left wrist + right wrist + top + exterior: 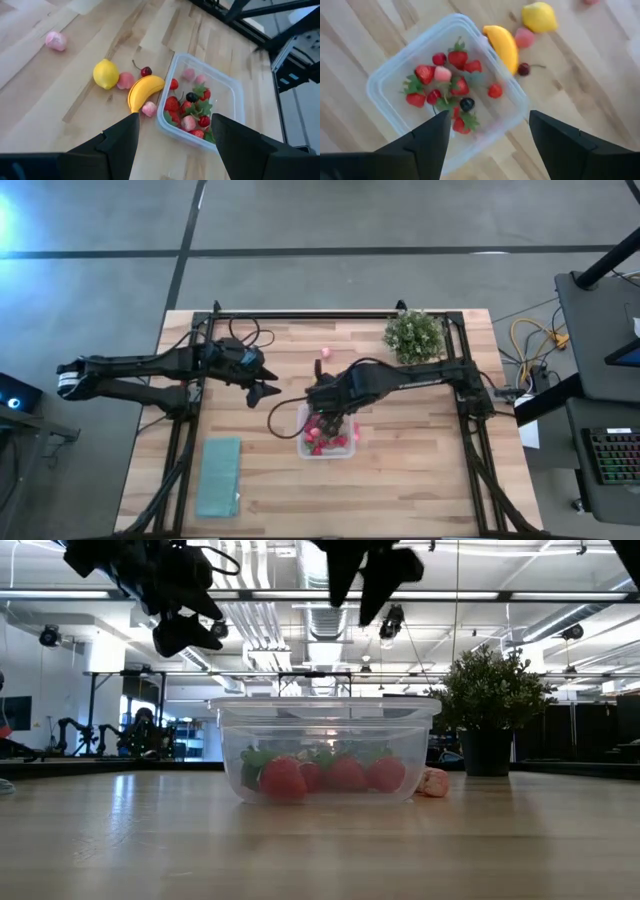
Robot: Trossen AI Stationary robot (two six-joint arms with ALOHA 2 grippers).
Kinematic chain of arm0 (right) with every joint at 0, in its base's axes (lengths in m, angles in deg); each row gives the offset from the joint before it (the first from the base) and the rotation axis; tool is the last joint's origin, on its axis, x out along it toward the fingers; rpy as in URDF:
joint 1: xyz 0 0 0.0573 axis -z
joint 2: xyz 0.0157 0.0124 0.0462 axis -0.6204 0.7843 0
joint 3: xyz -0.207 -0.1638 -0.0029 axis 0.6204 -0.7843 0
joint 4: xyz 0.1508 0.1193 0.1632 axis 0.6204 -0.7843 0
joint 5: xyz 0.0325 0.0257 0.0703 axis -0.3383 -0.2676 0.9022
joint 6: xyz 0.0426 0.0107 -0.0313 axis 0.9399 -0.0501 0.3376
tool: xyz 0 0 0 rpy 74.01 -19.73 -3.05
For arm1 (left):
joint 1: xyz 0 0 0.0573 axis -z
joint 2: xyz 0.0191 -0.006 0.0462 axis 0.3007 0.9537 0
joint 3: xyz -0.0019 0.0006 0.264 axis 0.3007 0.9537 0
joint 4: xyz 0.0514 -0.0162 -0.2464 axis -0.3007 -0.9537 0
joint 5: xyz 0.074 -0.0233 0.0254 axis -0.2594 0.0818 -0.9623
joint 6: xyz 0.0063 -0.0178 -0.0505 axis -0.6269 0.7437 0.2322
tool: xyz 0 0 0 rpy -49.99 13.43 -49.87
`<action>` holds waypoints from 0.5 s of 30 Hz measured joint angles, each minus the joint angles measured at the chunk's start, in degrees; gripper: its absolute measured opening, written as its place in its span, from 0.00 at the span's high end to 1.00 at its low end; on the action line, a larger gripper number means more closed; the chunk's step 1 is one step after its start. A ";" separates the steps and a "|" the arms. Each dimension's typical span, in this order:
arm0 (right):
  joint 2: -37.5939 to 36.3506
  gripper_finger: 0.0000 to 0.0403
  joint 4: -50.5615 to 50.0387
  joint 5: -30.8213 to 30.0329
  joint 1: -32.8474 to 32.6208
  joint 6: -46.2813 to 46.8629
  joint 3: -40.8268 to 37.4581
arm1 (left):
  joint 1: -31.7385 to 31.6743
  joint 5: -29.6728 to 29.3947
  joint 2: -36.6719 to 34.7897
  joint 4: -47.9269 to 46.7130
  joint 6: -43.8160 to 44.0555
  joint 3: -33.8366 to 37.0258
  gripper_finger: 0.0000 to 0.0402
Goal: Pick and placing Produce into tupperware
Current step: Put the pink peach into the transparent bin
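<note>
The clear tupperware (326, 442) stands mid-table with several red strawberries (458, 59), a pink piece and a dark berry inside. Beside it on the wood lie a yellow banana (142, 91), a lemon (106, 74), a cherry (145, 71) and several pink pieces (125, 80). Another pink piece (323, 353) lies toward the far edge. My right gripper (490, 135) hovers open above the tupperware (447, 85), holding nothing. My left gripper (266, 391) hangs open in the air to the left of the box, looking down at the fruit and the tupperware (205, 105).
A green potted plant (413, 335) stands at the far right of the table. A flat teal rectangle (218, 476) lies near the near-left corner. Black frame rails (180, 450) run along the left and right edges. Bare wood shows on the near right side.
</note>
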 joint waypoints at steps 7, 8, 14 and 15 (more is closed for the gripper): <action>-9.20 0.37 -7.98 -0.70 -2.05 -0.13 -7.58 | 0.00 -0.02 4.28 0.76 -3.08 0.37 0.42; -10.65 0.37 -6.97 -0.67 -2.79 -0.15 -9.60 | -0.02 -0.02 4.89 0.79 -3.15 0.37 0.42; -19.22 0.39 2.85 -2.52 -9.18 4.89 -24.32 | -0.04 0.05 7.57 0.84 -4.85 0.37 0.42; -20.09 0.39 5.13 -3.76 -10.60 6.22 -27.16 | -0.04 0.12 7.80 0.88 -4.88 0.37 0.42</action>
